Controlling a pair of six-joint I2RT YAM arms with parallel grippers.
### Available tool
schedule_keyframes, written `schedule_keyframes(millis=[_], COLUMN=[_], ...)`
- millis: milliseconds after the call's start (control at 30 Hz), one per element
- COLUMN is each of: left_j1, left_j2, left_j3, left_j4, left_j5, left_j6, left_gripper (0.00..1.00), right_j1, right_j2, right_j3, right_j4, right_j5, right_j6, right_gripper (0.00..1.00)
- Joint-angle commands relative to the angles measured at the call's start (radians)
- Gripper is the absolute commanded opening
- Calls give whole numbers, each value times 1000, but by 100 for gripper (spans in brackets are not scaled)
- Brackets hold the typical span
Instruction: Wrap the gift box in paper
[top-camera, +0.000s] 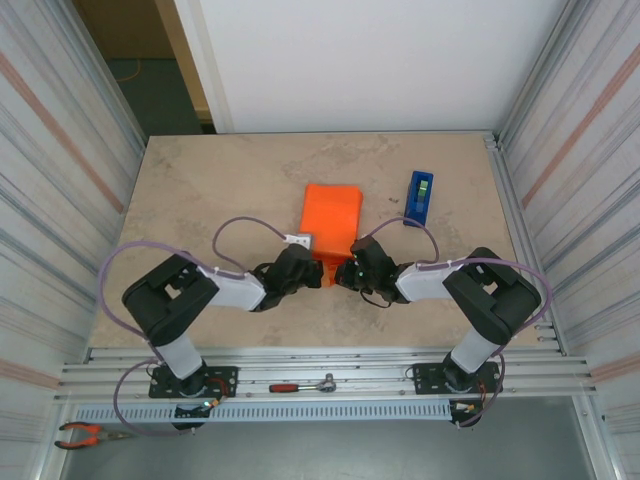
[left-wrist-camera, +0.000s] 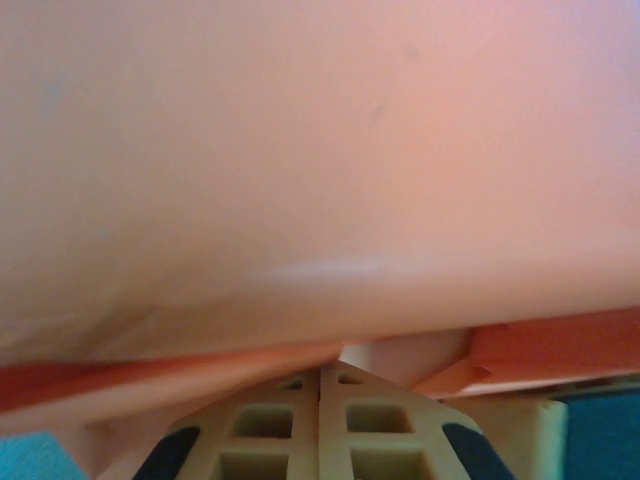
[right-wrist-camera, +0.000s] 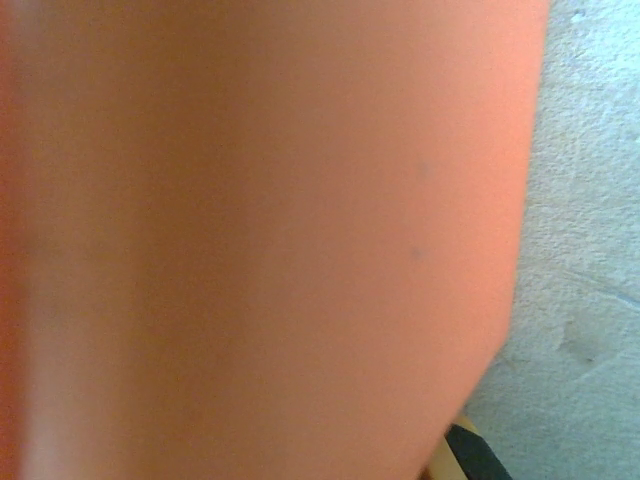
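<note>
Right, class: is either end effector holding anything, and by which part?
Cannot be told for sure. The left end effector and right end effector are both shut at the near edge of the orange paper; whether they pinch it isn't visible.

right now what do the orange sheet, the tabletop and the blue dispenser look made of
Orange sheet: thin matte paper, going by its flat folds and crisp edges. Tabletop: mottled beige stone look, perhaps laminate, low sheen. Blue dispenser: probably moulded plastic, judging by its smooth rigid body.
</note>
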Motion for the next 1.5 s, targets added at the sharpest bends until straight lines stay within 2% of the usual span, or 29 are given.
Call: schedule_keyframes(millis=[0,133,300,833,933,1167,1300,1467], left_j1=[-3,-4,-4,-28,-30,19,60,66], left_j2=[-105,-176,-195,6,-32,-211,-238,-220], left_j3=[-27,-67,-115,-131,-143,-128,-124,-116], left_j4=[-29,-38,-20,84,85,-83,-116,-118], left_j5=[-13,-21,-22,-44,-40,-49,-23,4], left_j6=[29,22,6,-32,-35,4,37,82], left_gripper=[0,0,0,0,0,0,0,0], right_j1=[10,8,9,10,10,9,10,11], right_j2=[34,38,40,17,12,14,21,22], right_j3=[-20,-20,-20,-20,-20,-19,-17,-17], right_j4=[-133,-130,-129,-150,-156,-153,-146,-144], right_j5=[-5,-6,-6,-2,1,1,-3,-3], right_j6=[-26,-25,-25,-28,-30,-31,-29,-28], right_gripper=[0,0,0,0,0,0,0,0])
